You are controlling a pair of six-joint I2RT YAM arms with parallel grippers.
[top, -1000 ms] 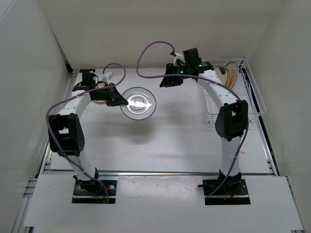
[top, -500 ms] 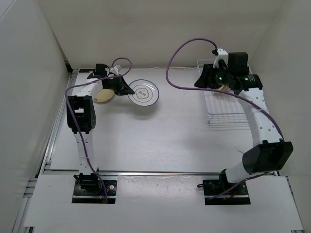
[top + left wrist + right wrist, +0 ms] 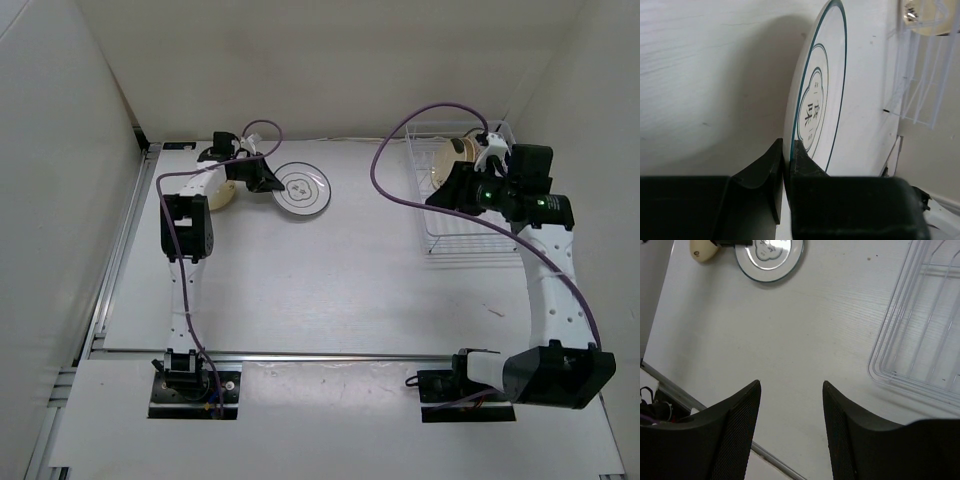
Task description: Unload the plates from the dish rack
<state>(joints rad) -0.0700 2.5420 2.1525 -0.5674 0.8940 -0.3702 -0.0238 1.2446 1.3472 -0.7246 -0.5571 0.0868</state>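
My left gripper point(image 3: 262, 181) is shut on the rim of a white plate with a dark rim and centre motif point(image 3: 303, 190), at the back left of the table. In the left wrist view my left gripper point(image 3: 787, 150) pinches that plate point(image 3: 815, 100) at its near edge. A cream-yellow plate point(image 3: 217, 192) lies beside it under my left arm. My right gripper point(image 3: 442, 194) is open and empty over the left side of the white wire dish rack point(image 3: 470, 240). Cream and orange plates stand on edge in the rack's far end.
The right wrist view looks down past my open right gripper point(image 3: 791, 385) at bare table, with the rack's corner point(image 3: 912, 335) to the right, the white plate point(image 3: 770, 255) and cream plate point(image 3: 701, 250) far off. Walls close in on three sides.
My left arm has stretched farther back, keeping the white plate near the cream one. My right arm has swung right and nearer, uncovering the plates in the rack.
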